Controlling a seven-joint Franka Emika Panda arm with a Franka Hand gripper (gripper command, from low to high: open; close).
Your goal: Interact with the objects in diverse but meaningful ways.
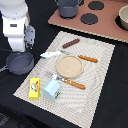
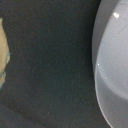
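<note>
Gripper fingers are hidden under the white arm (image 1: 15, 27) in the exterior view, so I cannot tell their spread. That view shows the frying pan (image 1: 20, 63) beside the mat (image 1: 100, 75), yellow box (image 1: 34, 88) and blue carton (image 1: 51, 89); the wrist view shows a grey curved rim (image 2: 112, 65) and a tan object at the left edge.

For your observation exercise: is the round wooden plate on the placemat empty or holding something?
Empty. The wooden plate shows a bare tan surface; the fork lies beside it.

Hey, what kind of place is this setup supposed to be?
Most likely a toy kitchen play area on a tabletop: a stove top with round burners, a placemat set with a wooden plate, and a dark frying pan.
</note>
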